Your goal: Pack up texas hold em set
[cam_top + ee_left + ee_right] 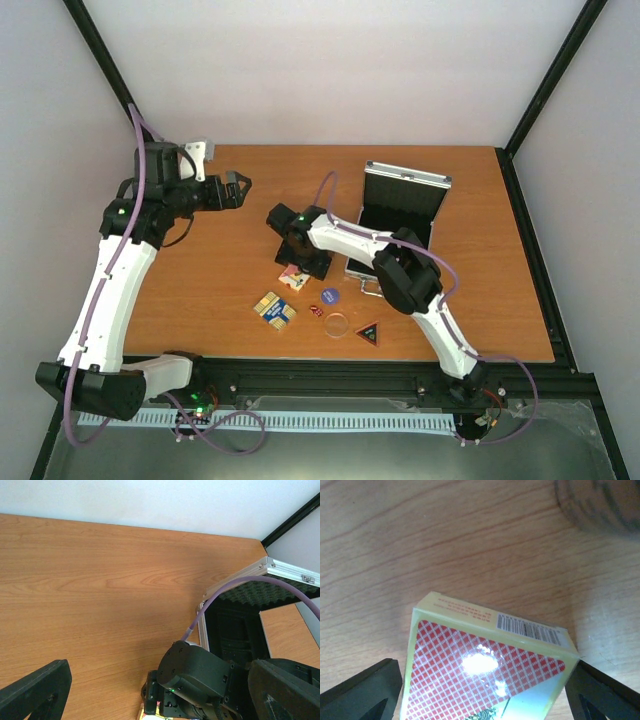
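The silver case [405, 180] stands open at the right rear, black lining showing; it also shows in the left wrist view [280, 570]. My right gripper [298, 268] is low over the red card deck [293, 279]. In the right wrist view its open fingers [360, 690] straddle that deck [480, 665]. A blurred dark cylinder [600, 505] lies just beyond. The blue-gold deck [274, 309], red dice [314, 311], blue chip [329, 296], clear disc [337, 325] and black triangle [369, 333] lie on the table in front. My left gripper [240, 190] is open and empty, raised at the left rear.
The right arm's forearm [350, 235] and purple cable [235, 587] cross in front of the case. The wooden table [230, 280] ends at a black frame rail along the near edge. White walls close in the back and sides.
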You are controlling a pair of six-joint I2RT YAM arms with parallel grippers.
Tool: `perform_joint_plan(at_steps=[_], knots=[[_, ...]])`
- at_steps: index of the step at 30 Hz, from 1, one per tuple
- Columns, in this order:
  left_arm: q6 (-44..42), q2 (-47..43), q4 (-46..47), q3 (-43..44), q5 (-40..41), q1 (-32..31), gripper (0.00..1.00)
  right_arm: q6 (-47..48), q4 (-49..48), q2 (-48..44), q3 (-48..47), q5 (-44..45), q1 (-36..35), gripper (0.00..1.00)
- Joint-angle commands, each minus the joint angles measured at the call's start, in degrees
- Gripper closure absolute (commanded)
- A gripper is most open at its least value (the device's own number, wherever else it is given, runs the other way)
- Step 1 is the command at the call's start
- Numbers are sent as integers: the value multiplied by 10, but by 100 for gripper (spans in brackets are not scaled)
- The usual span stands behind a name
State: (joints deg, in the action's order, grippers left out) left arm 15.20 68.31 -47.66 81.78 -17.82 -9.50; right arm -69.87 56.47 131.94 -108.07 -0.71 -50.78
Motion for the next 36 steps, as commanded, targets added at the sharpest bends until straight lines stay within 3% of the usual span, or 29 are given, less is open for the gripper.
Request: perform_joint_plan(at_steps=[1,5,14,17,21,23,26,29,31,33,36], knots=[[-5,-5,-2,2,-8,-2,0,3,4,-3,33,-5,-13,8],[-4,-6,-3,2,-9,-3,0,1,-7,-5,46,-10,-14,17],[-3,-9,-7,5,6,-3,0,52,0,-27,49,-1,-15,73],[-3,-10,-10,10,13,-3,0,136,7,-35,22,-15,-18,79],[1,-10,-10,15,14,-3,0,225,86,-50,-27,6,-32,91],[2,-11,-7,13,8,-3,0,241,91,-78,-1,14,-37,87],[4,-13,-1,6,8,-3,0,231,73,-110,62,2,-38,73],[4,-9,-1,5,3,-2,0,201,32,-131,96,-25,-45,41],[4,-8,-3,12,5,-3,0,180,32,-124,66,-35,-50,30],[2,-9,-6,24,12,-3,0,167,54,-98,-1,-29,-56,5],[5,-11,-15,52,23,-3,0,155,95,-40,-113,1,-61,0]])
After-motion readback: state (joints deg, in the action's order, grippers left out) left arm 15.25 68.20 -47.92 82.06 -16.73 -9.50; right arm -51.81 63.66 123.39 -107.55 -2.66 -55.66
